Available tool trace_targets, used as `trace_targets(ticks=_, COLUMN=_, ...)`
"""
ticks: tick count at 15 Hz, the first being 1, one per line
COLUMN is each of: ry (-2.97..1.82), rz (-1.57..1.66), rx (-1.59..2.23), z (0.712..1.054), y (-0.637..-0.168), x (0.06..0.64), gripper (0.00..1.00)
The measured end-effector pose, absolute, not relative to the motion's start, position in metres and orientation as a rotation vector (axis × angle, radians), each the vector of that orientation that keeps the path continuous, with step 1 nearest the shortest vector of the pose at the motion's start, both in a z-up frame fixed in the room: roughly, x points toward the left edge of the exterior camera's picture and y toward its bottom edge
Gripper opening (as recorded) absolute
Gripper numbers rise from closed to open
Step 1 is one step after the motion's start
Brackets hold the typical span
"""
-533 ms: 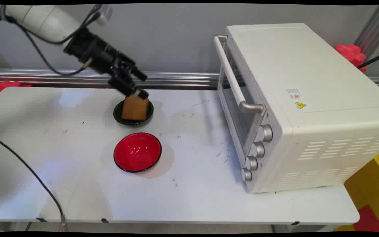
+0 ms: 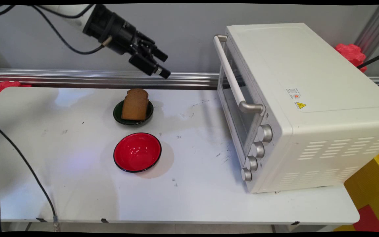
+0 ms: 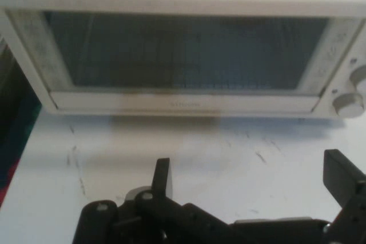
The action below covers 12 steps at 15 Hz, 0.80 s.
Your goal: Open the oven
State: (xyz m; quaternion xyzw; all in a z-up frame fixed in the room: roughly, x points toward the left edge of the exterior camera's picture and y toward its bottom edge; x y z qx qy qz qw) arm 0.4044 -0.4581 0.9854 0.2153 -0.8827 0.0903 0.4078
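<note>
Half a second ago the gripper (image 2: 163, 65) pinched the bread slice (image 2: 135, 104); now it has let go, risen above it, fingers spread and empty, facing the toaster oven (image 2: 294, 105). The brown, round-topped slice leans in the dark green bowl (image 2: 118, 116), just behind the glossy red bowl (image 2: 137, 152).

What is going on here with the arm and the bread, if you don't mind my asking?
The claw hangs open and empty in the air above the table, up and to the right of the bread. The bread leans in the dark bowl, nothing touching it. The red bowl in front holds nothing. The hand view faces the oven, whose door is shut.
</note>
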Motion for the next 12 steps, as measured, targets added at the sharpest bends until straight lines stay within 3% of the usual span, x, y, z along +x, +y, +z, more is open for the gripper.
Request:
trace_targets(ticks=9, ry=-2.244, rz=0.227, rx=0.525, z=0.997, y=-0.477, x=0.397, gripper=1.00)
trace_targets(ticks=10, ry=-2.246, rz=0.224, rx=0.527, z=0.998, y=-0.478, x=0.397, gripper=0.00)
trace_targets(ticks=12, ry=-2.250, rz=0.215, rx=0.532, z=0.999, y=-0.480, x=0.396, gripper=0.00)
